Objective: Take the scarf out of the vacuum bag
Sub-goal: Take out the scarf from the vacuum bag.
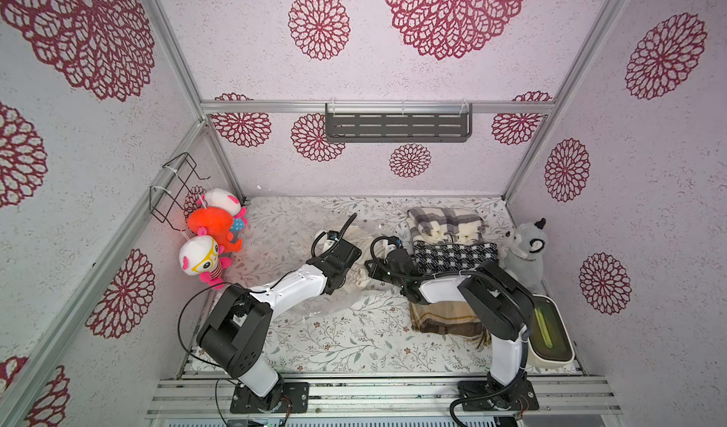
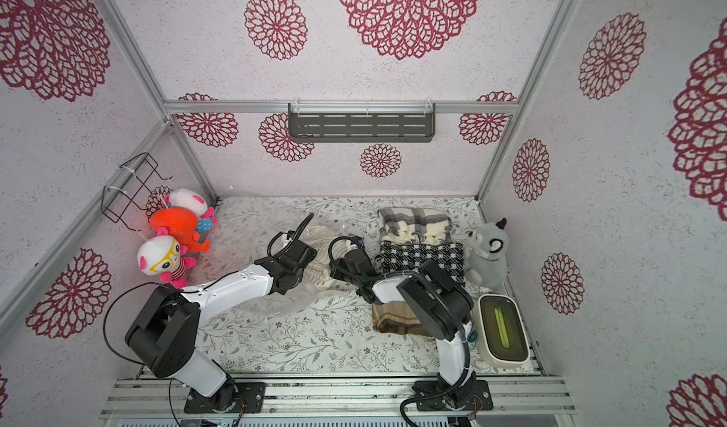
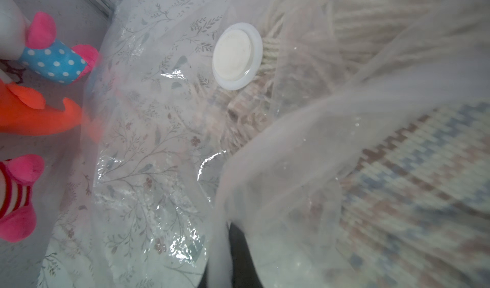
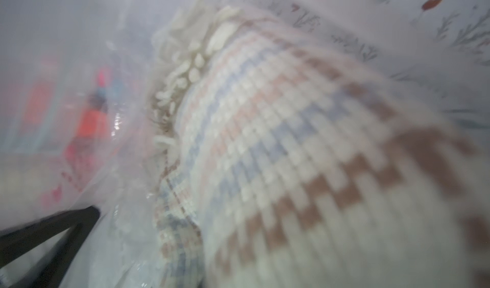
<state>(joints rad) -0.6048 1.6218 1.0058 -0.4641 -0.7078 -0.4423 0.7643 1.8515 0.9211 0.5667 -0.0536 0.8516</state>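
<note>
The vacuum bag [image 1: 330, 307] [image 2: 287, 307] lies crumpled in the middle of the flowered table, between my two arms. Its round white valve cap [image 3: 237, 56] shows in the left wrist view. Inside it sits the scarf [image 1: 364, 277] [image 4: 291, 140], cream knit with brown and blue checks and a fringe. My left gripper [image 1: 341, 283] [image 3: 222, 268] is shut on a fold of the bag's plastic. My right gripper [image 1: 375, 273] reaches into the bag from the right and is shut on the scarf. The knit fills the middle and right of the right wrist view, and a black jaw finger shows at the lower left.
Folded scarves lie at the back right: a grey plaid one [image 1: 444, 224], a black-and-white check one [image 1: 452, 258] and a brown one [image 1: 444, 319] under the right arm. A grey plush [image 1: 525, 252] and a white box [image 1: 550, 334] stand at the right edge. Plush toys [image 1: 212, 224] hang on the left wall.
</note>
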